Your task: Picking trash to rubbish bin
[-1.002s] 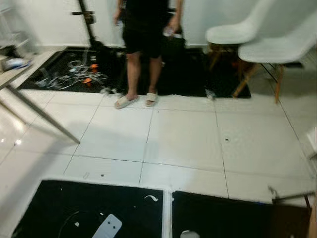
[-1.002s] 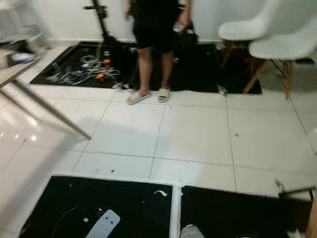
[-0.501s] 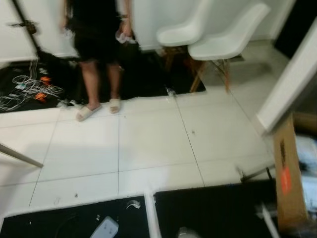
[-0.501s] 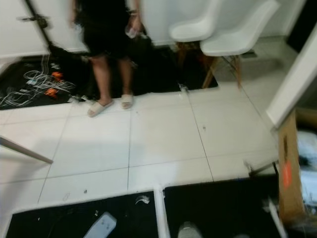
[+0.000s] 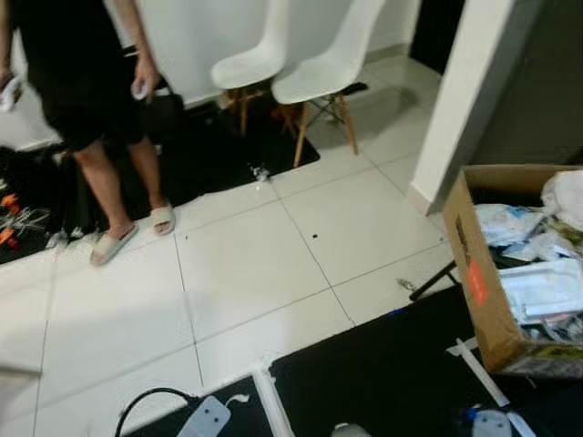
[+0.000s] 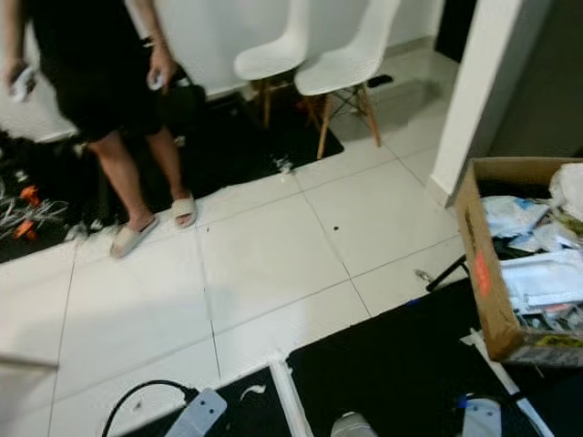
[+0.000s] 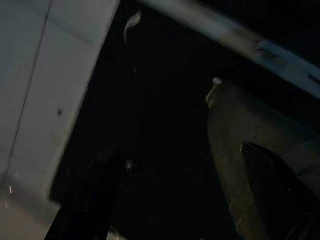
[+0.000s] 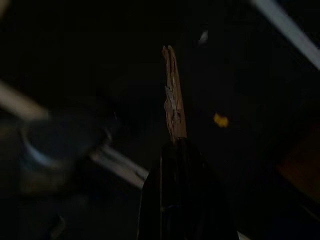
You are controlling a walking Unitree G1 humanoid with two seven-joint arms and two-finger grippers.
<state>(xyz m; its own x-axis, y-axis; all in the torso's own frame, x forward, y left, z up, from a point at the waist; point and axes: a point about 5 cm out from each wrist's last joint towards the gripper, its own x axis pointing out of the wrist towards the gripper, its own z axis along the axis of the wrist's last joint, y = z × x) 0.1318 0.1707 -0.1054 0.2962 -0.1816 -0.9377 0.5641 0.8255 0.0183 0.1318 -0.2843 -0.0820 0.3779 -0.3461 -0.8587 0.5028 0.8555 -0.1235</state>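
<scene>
Clearly the right end effector had its two black fingers pressed together on a thin, flat sliver of brownish trash, which stuck out straight beyond the fingertips. Below and past that sliver lay a dark mat with a small yellow speck to one side and a pale strip running across a corner; the rest of that wrist view was too dark to read. The left end effector hung idle with its fingers spread wide apart and nothing between them, over a black mat that met pale floor tiles.

Farther out, in the head views, a cardboard box stuffed with papers and wrappers stood on the robot's right, raised above the edge of a black floor mat. It seemed to serve as the rubbish bin. White floor tiles stretched ahead; the end of the robot's own left arm with its black cable showed low on the left. Beyond, a person in black shorts and sandals stood by two white chairs.

The step in hand appeared to be the carry: trash gripped, box reached but not yet entered. The next move probably called for swinging the right arm rightward over the box's open top, then parting the fingers so the sliver dropped among the papers.
</scene>
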